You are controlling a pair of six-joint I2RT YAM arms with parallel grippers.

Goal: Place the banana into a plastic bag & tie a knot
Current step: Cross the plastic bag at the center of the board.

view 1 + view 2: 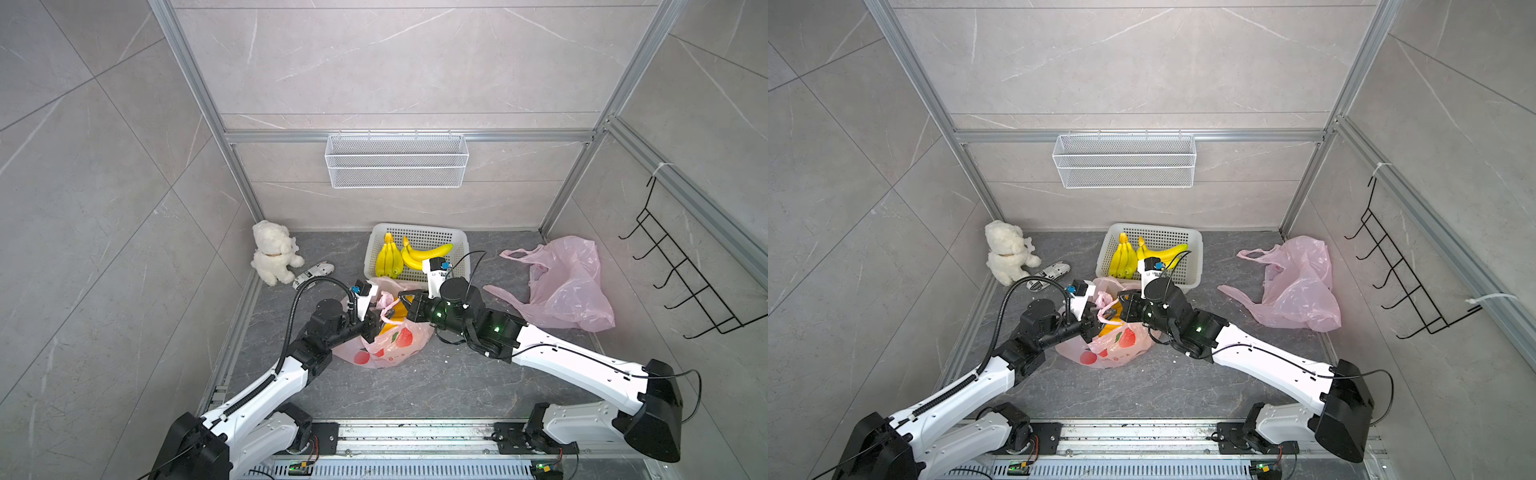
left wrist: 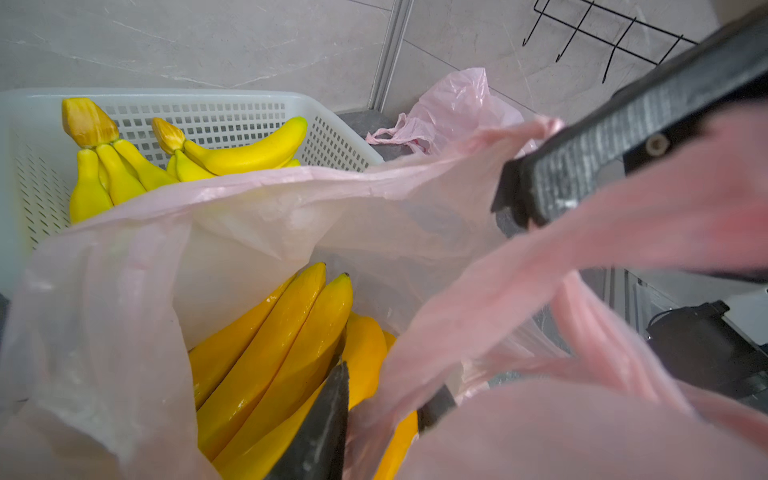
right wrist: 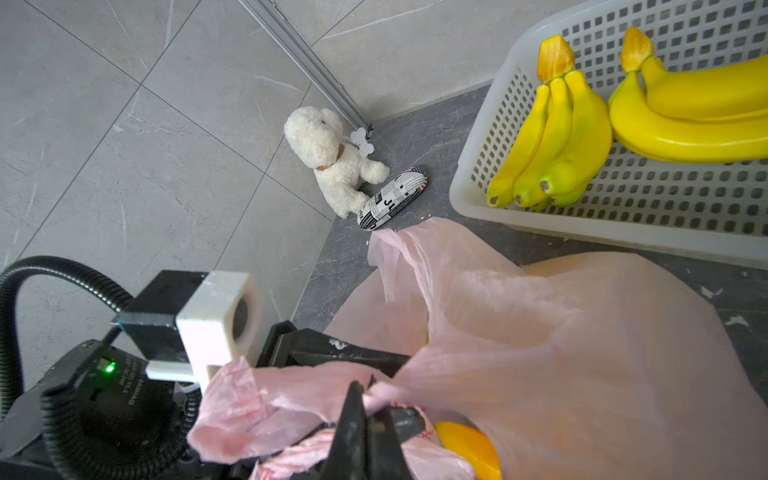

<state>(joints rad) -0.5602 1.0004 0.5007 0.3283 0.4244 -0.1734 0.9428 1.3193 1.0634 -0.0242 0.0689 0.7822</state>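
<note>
Pink bag handle (image 3: 299, 380) clamped in my right tool (image 3: 365, 411) so it's taut for knotting; left tool (image 2: 392, 380) sits parted (banana bunch (image 2: 274, 353) already bagged).

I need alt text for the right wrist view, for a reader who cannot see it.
The right gripper pinches a handle of the pink bag, which holds a banana. Beyond it, a white basket holds two banana bunches; a toy bear sits in the corner.

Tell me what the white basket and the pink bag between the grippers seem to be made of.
The basket looks like rigid moulded plastic, matte white, with a grid of holes. The bag looks like thin plastic film: translucent, crinkled, glossy.
</note>
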